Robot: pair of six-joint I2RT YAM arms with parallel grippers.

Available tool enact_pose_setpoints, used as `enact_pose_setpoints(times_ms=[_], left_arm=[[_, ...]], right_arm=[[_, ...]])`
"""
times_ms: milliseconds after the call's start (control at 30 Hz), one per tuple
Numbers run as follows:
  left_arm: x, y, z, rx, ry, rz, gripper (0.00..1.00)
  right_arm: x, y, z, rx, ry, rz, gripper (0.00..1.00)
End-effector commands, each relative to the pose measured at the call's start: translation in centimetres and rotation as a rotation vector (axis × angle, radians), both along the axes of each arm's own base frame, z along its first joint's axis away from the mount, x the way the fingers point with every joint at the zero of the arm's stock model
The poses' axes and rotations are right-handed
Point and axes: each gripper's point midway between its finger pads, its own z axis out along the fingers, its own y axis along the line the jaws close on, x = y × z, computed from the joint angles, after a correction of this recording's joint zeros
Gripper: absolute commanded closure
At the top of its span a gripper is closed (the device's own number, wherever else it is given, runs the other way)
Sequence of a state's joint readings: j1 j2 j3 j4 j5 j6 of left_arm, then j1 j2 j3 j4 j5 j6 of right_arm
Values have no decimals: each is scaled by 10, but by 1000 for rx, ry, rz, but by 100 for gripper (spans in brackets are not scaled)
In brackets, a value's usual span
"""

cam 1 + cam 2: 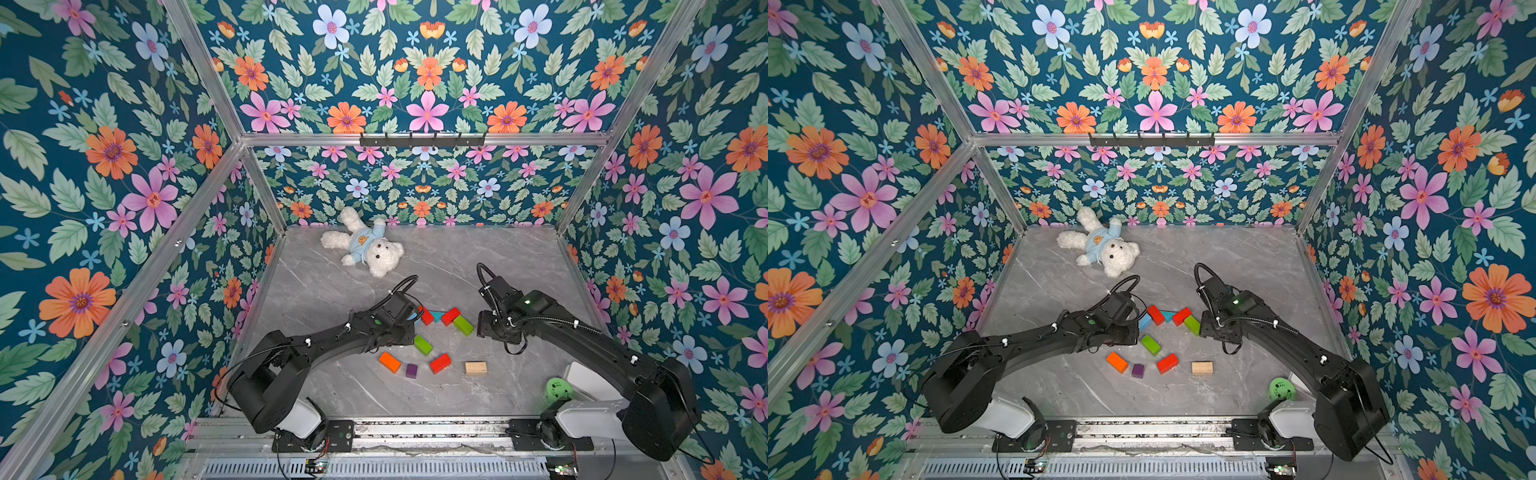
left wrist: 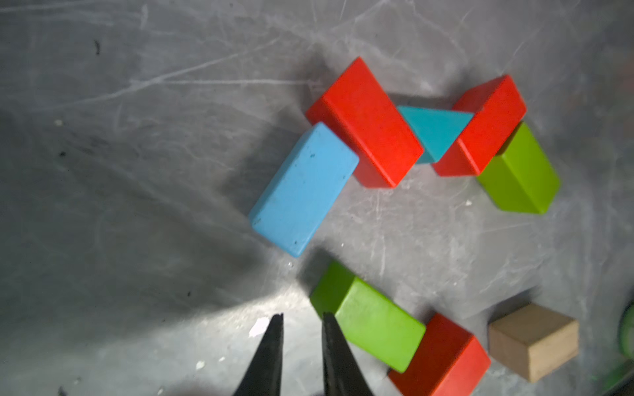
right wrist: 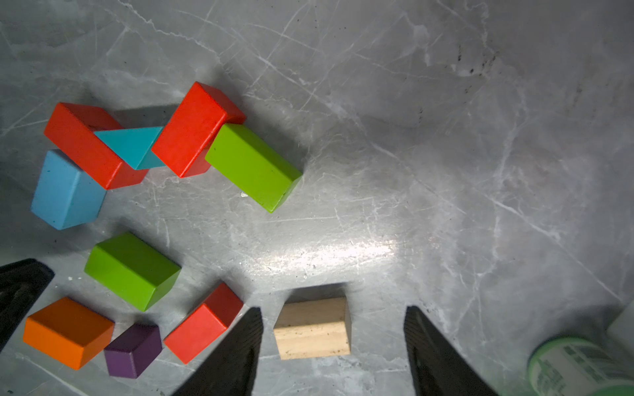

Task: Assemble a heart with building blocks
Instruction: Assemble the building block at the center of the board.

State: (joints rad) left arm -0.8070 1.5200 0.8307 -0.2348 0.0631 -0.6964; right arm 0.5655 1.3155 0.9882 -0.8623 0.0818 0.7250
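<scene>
- Nearest the lens, left gripper (image 2: 302,315): fingers nearly together, only a slit between, gripping nothing, just beside the loose green brick (image 2: 368,322).
- Likewise close, right gripper (image 3: 333,308): fingers well apart, plain-wood brick (image 3: 312,327) seen between them, touching neither.
- Between the arms on the table (image 1: 457,266), half-built heart (image 1: 451,316): light blue brick (image 2: 303,190), red brick (image 2: 365,121), teal triangle (image 2: 434,132), second red brick (image 2: 485,125), green brick (image 2: 519,168), each touching the next.
- Loose nearer the front: orange brick (image 3: 68,331), purple cube (image 3: 133,349), third red brick (image 3: 202,325).
- At the back, teddy bear (image 1: 365,247); by the right arm's base, green ball (image 1: 558,390).
</scene>
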Motion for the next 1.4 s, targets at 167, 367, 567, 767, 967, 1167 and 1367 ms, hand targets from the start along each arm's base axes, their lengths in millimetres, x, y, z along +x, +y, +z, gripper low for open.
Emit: enact_pose_setpoints(times_ms=[167,367,567,767,967,1167,1367], left_arm=[[21,13,-10,-29,37,139,84],[20,13,-13,-42,53,129,84],[19,10,-19,-47,66,126,88],[27,20,-17,-21,48,147,88],[34,21,-16,-14,38,145,88],[35,20,-17,-13,39,137,87],[37,24,-15,-9,25,145,85]], right_arm=[[0,-3,2,-9,-7,3,32],[1,-2,3,-8,-11,5,32],[1,-1,2,-7,-9,6,32],[0,-2,1,-8,-7,4,32],[0,-2,1,-7,-8,4,32],[1,-1,1,-6,-9,5,32],[1,-1,-1,-3,-4,5,32]])
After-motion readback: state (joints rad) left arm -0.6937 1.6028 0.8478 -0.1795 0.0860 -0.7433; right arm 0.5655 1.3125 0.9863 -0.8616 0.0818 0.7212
